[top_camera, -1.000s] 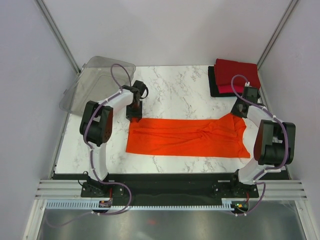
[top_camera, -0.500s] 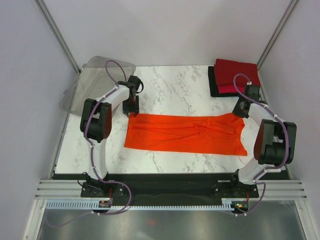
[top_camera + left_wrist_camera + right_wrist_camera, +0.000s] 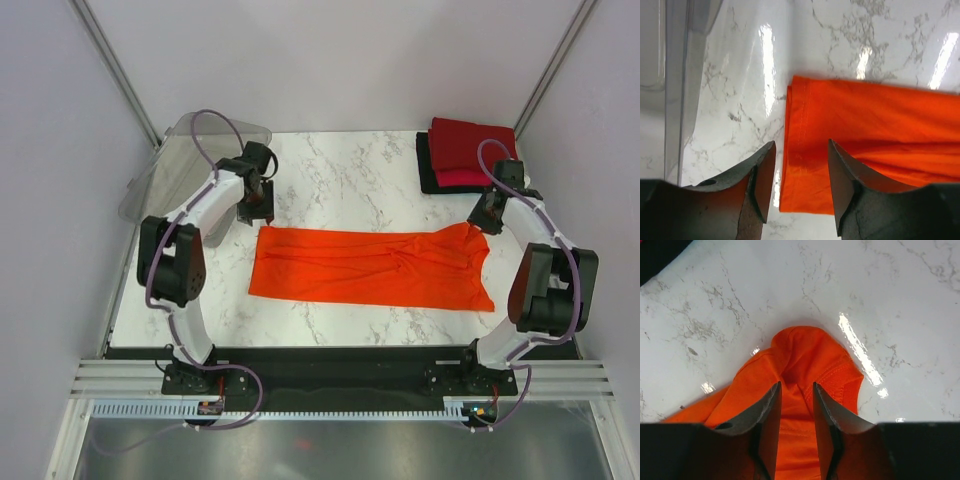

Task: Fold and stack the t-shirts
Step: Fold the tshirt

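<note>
orange tee [image 3: 370, 267] folded into a long strip, lying flat; dark red one [image 3: 472, 143] stacked on pinkish-red [image 3: 462, 178] and black [image 3: 427, 165], far right corner

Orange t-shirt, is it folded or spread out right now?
Partly folded: the orange t-shirt lies as a long narrow strip on the table, not yet a compact rectangle like the stacked shirts.

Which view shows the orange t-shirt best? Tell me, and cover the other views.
Top external: the whole orange t-shirt lies in view, spread flat across the table. Left wrist shows only its hemmed end; right wrist only its bunched end.
</note>
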`<state>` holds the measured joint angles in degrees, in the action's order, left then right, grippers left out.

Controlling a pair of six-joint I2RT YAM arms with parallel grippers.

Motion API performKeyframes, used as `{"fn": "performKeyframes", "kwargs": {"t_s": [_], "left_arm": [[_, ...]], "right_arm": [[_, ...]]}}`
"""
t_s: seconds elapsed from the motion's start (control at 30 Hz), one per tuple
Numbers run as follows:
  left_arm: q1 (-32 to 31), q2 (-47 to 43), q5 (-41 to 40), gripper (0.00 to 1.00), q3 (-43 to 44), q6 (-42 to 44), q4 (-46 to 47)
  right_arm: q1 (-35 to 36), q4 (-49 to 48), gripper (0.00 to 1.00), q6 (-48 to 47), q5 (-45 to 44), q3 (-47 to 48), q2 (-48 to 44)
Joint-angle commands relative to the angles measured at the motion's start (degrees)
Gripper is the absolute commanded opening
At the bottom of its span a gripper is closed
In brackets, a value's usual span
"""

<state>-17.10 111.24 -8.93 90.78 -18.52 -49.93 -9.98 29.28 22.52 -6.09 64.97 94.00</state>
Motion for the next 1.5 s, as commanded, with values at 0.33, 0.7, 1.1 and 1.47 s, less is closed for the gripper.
{"fn": "performKeyframes", "kwargs": {"t_s": [0.33,0.7,1.1,1.47], "left_arm": [[-0.30,-12.28,9.54,0.56,-17.83,-1.07,5.90],[-0.30,-10.61,4.00,0.60,-20.21,-2.31,6.43],[-0.30,-9.90,5.59,0.58,-18.10,-3.01,6.51],[-0.39,-11.83,5.32,0.59,-18.19,-4.15,6.51]], "right_arm": [[-0.22,9.48,0.42,9.64,0.63,-5.46,-7.42],[-0.13,2.46,0.48,9.12,4.94,-11.88,-7.86],[0.31,-1.15,0.39,9.21,5.30,-14.26,-6.54],[0.40,-0.63,0.36,9.03,3.80,-14.69,-7.16]]}}
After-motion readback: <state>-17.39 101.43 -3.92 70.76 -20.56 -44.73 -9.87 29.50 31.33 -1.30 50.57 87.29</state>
